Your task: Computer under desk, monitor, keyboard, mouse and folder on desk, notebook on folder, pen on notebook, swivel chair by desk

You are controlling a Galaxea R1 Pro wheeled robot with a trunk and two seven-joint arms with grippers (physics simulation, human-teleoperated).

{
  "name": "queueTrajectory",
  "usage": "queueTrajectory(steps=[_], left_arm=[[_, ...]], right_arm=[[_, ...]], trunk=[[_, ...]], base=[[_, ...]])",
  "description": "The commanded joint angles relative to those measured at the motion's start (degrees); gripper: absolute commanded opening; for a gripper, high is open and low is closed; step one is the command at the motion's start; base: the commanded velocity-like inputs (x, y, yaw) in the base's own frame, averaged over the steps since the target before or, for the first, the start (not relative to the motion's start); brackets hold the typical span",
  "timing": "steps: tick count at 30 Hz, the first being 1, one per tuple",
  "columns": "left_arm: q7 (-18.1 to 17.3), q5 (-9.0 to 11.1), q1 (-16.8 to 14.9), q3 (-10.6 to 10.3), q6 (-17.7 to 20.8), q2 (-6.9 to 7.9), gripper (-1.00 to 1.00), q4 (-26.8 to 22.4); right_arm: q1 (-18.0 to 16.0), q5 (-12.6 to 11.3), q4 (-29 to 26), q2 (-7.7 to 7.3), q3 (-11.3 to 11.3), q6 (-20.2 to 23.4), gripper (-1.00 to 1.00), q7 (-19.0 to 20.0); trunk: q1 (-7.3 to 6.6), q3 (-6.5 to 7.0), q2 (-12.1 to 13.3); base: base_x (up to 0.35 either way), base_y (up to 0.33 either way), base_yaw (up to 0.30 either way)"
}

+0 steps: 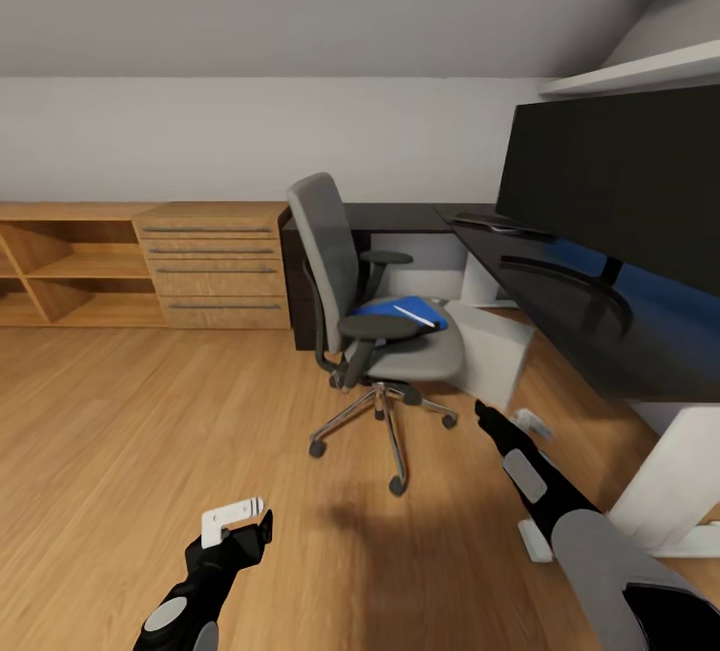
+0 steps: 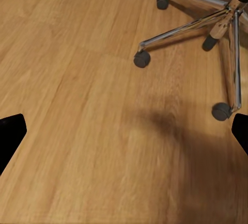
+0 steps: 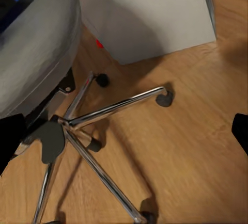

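The grey swivel chair (image 1: 372, 316) stands on the wood floor, apart from the black desk (image 1: 560, 316) on the right. On its seat lies the blue folder (image 1: 392, 311) with a thin white item (image 1: 414, 314) on top. The large dark monitor (image 1: 620, 181) stands on the desk, and a keyboard (image 1: 488, 221) lies at the desk's far end. The white computer (image 1: 492, 349) sits under the desk, beside the chair. My left gripper (image 1: 245, 523) hangs open over bare floor. Close to the chair's chrome base (image 3: 98, 115), my right gripper (image 1: 486, 417) is open too, holding nothing.
A wooden drawer unit (image 1: 215, 266) and open shelves (image 1: 60, 266) line the back wall. The chair's casters (image 2: 141, 59) spread over the floor ahead of both grippers. On the floor stands the desk's white leg (image 1: 670, 481). White shelves (image 1: 640, 71) hang above the monitor.
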Motion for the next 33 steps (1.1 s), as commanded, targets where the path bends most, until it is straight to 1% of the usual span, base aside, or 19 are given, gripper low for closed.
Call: queueTrajectory(steps=[1,7,10,33], left_arm=[[0.52,0.60,0.00,-0.08,0.17,0.00,1.00,-0.05],[0.53,0.59,-0.02,-0.08,0.17,0.01,1.00,0.01],[0.53,0.59,-0.03,0.07,0.17,0.04,1.00,0.02],[0.53,0.59,-0.01,0.08,0.17,0.06,1.00,-0.06]], right_arm=[[-0.03,-0.79,-0.03,-0.03,0.16,-0.14,1.00,0.03],[-0.04,-1.10,-0.13,0.03,0.24,-0.16,1.00,0.26],[-0.04,-1.11,-0.13,0.01,0.24,-0.16,1.00,0.26],[-0.04,-1.03,-0.13,-0.08,0.39,-0.42,1.00,1.14]], trunk=[[0.02,-0.04,-0.02],[0.02,-0.04,-0.02],[0.02,-0.04,-0.02],[0.02,-0.04,-0.02]], base=[[0.275,0.000,0.000],[0.134,0.000,0.000],[0.263,0.000,0.000],[0.321,0.000,0.000]])
